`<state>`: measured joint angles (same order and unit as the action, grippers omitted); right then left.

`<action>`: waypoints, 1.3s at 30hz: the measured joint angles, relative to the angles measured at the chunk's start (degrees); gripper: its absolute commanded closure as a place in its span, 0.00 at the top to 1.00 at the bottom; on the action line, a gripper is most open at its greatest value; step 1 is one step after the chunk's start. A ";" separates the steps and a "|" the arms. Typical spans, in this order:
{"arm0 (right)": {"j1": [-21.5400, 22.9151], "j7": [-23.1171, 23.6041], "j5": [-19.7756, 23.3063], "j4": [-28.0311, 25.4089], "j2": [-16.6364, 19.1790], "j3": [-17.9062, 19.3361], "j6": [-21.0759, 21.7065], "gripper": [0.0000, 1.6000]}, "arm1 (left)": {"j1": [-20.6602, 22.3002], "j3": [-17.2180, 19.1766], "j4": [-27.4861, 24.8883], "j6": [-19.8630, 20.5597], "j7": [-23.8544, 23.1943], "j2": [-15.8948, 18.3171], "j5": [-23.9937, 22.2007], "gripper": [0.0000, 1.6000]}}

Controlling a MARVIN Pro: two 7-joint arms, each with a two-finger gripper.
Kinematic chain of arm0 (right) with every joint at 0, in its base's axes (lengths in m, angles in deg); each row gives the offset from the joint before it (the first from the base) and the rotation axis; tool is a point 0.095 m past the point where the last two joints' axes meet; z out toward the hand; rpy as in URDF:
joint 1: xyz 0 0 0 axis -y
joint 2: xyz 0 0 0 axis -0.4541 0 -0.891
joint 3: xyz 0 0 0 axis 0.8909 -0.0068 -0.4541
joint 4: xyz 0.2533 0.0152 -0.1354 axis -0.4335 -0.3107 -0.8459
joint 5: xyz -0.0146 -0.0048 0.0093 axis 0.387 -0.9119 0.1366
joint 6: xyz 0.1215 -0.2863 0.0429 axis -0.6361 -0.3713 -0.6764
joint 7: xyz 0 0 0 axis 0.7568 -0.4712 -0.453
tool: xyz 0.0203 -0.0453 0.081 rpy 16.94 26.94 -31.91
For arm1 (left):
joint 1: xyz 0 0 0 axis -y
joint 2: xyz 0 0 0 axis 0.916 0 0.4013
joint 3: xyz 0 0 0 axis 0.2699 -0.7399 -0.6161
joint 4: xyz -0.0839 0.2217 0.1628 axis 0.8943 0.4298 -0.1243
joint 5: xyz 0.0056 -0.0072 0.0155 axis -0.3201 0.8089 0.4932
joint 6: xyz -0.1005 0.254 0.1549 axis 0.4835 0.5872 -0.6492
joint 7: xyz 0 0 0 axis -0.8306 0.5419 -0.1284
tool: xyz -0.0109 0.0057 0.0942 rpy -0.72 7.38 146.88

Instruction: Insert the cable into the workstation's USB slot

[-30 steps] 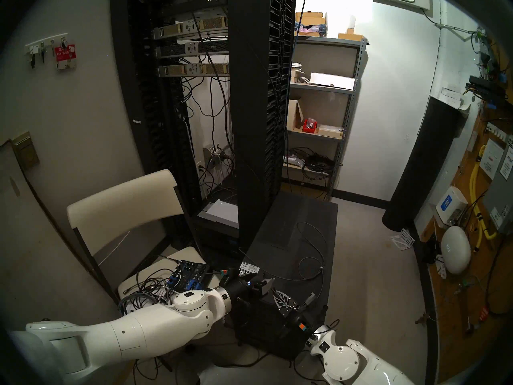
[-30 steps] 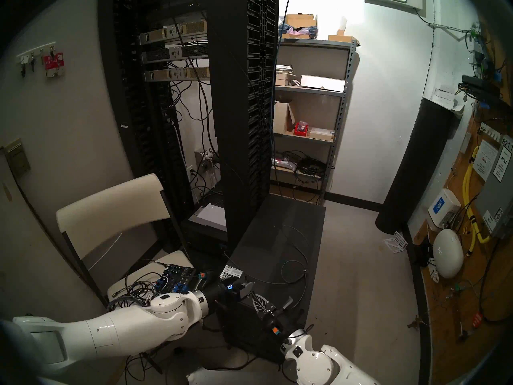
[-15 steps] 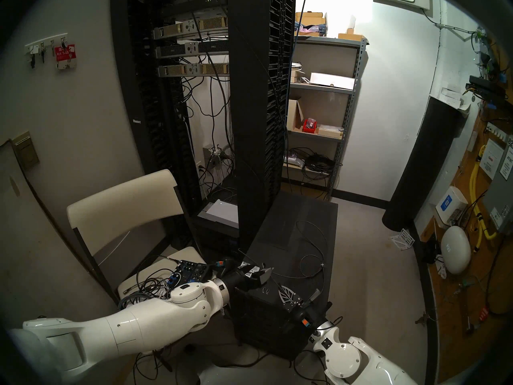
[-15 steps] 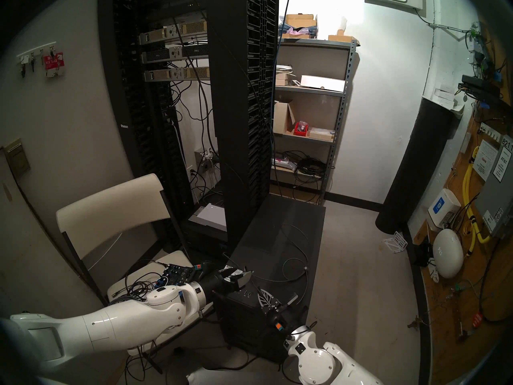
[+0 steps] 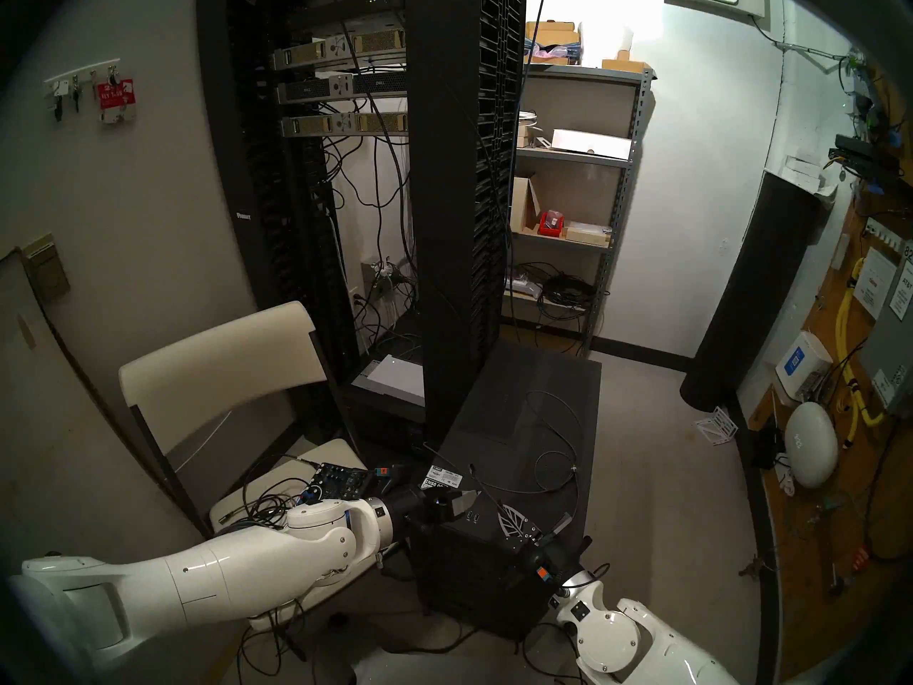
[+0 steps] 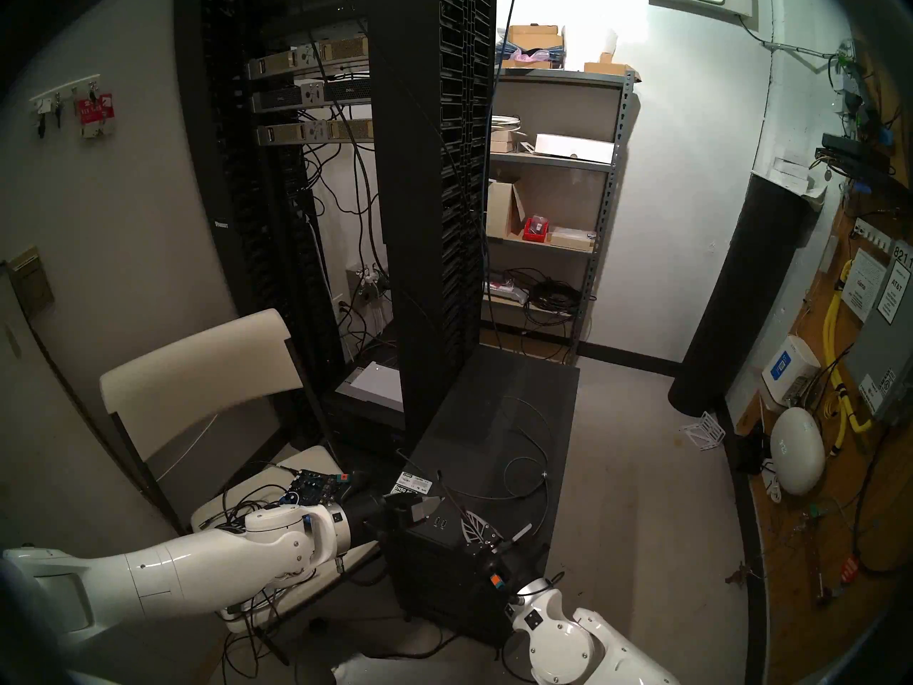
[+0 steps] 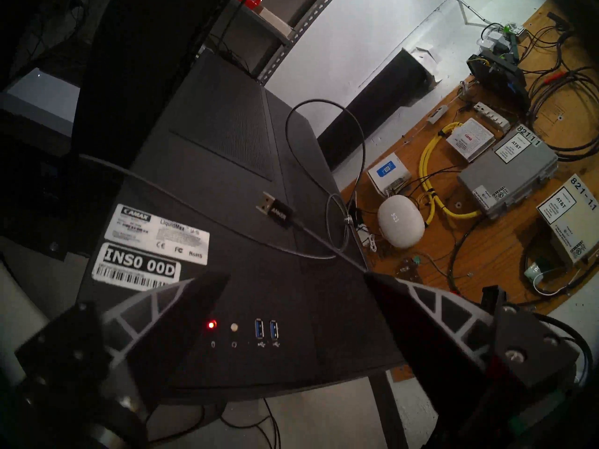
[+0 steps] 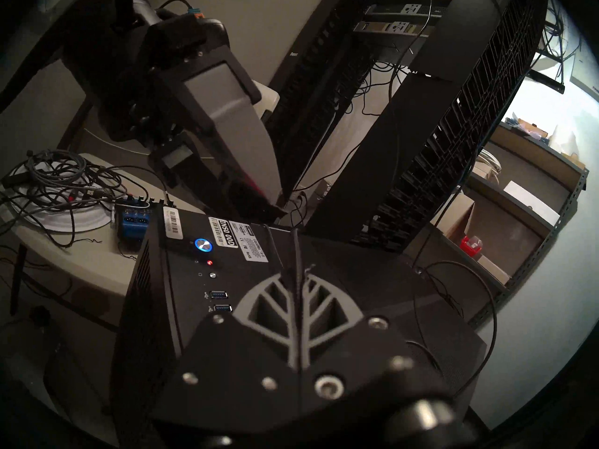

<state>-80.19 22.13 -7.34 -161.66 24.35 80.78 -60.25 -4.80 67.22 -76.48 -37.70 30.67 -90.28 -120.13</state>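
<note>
Cable (image 7: pixel 327 166), thin and looped, lies on the mesh-topped workstation (image 7: pixel 227 186) beyond the left tool (image 7: pixel 295 276), now drawn back, gaping empty; right tool (image 8: pixel 296 244) pinched shut on the cable.

Four fisheye views, two from the head and one from each wrist.

The head pair looked down from above and behind both arms onto the workstation (image 5: pixel 499 471), with the rack (image 5: pixel 375 199) and shelves (image 5: pixel 573 199) beyond; the two pictures were nearly alike. The left wrist view sat close over the workstation's front edge, tilted, facing along its top toward the far wall. The right wrist view, also close, faced across the same front toward the rack. All four shared the USB slot (image 7: pixel 274 329) pair and the labels (image 7: pixel 155 241).
</note>
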 measured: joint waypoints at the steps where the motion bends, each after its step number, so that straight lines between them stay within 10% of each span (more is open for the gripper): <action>1: 0.05 0.00 -0.12 -0.01 -0.03 -0.09 -0.13 0.00 | -0.06 -0.01 -0.11 0.25 0.15 0.01 -0.26 1.00; 39: 1.65 0.84 2.07 2.43 -1.61 -0.29 -1.55 0.00 | -0.76 1.28 -2.71 1.25 2.12 1.36 -7.05 1.00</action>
<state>-78.53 22.97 -5.28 -159.24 22.73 80.49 -61.80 -5.55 68.51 -79.19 -36.45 32.79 -88.92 -127.18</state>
